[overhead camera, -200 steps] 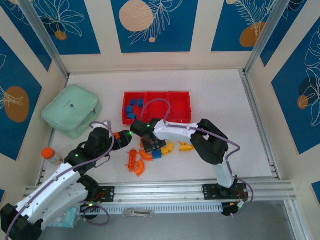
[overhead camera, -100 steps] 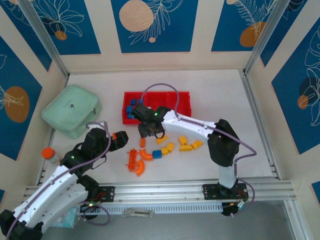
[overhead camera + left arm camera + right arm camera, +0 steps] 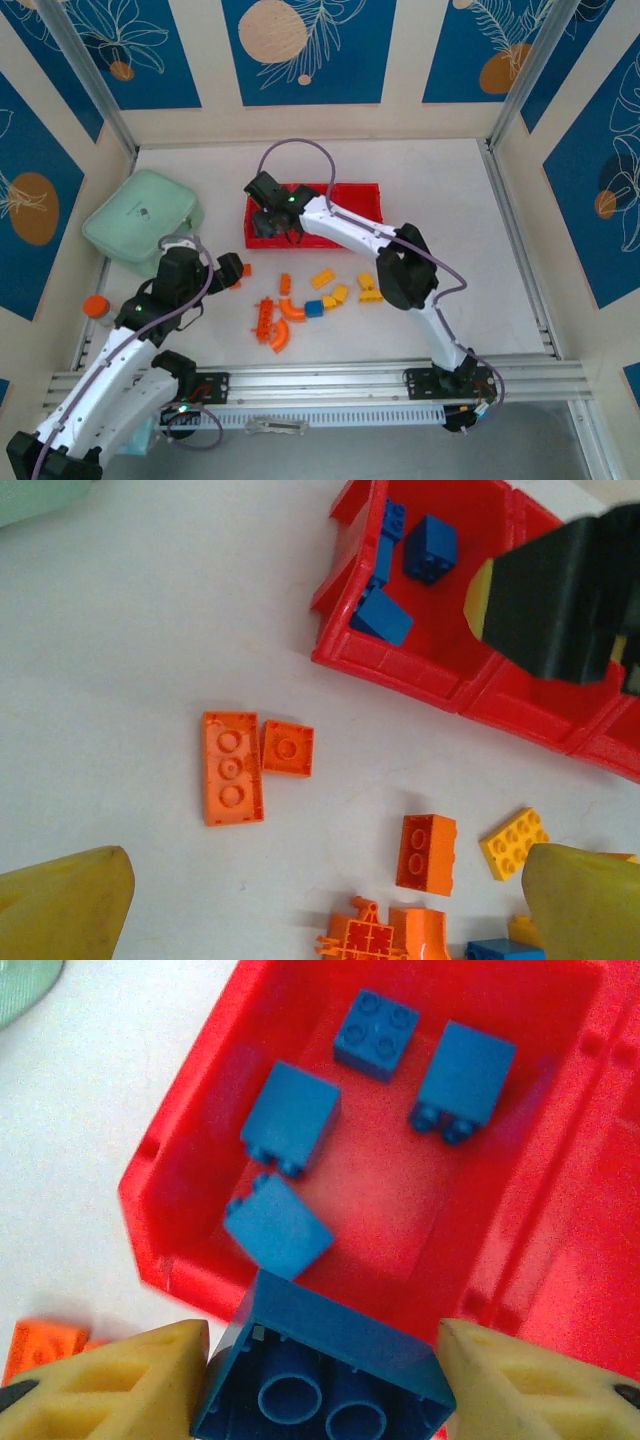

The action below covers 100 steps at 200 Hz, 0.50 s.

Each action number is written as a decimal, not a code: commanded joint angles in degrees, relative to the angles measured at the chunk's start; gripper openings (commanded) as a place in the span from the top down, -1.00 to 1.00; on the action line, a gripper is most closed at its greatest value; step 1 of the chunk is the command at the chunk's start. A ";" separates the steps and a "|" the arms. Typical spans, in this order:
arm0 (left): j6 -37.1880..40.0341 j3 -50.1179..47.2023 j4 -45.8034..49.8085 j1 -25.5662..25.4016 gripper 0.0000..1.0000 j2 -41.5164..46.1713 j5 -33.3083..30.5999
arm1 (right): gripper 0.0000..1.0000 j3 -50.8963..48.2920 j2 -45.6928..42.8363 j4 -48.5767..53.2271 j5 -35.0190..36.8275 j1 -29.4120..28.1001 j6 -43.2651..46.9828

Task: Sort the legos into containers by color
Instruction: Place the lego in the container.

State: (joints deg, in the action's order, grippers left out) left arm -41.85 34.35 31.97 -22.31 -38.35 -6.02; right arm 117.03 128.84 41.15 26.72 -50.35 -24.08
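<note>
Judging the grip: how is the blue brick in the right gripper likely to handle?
Probably rigid: the blue brick keeps its boxy shape between the fingers. Likely light, its underside being hollow with open tubes. It may tumble if dropped; loose blue bricks in the red compartment below lie tilted.

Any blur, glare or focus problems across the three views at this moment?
Top external: evenly lit, sharp, no glare. Left wrist: flat orange bricks crisp, its own yellow fingertips out of focus. Right wrist: red tray and gripped blue brick slightly smeared.
</note>
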 commanded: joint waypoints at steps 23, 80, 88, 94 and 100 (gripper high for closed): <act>1.66 1.43 -0.66 1.88 -0.98 -0.83 2.02 | -0.13 12.96 8.57 2.56 0.83 2.37 3.59; 1.24 2.06 -1.54 2.22 -0.98 -1.64 3.72 | -0.48 24.51 13.71 7.01 0.75 3.15 5.93; 1.15 2.14 -1.40 2.26 -0.98 -1.55 3.73 | -0.52 24.41 13.02 7.26 1.01 3.06 5.99; 1.14 2.31 -1.31 2.27 -0.98 -1.55 3.86 | -0.54 24.02 12.34 7.39 1.13 2.98 6.09; 1.15 2.45 -1.14 2.24 -0.98 -1.47 4.04 | -0.55 23.59 11.58 7.53 1.15 2.98 6.14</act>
State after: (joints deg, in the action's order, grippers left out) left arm -41.47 34.52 31.90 -20.73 -40.29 -3.42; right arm 139.46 142.71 46.33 27.24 -46.89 -19.18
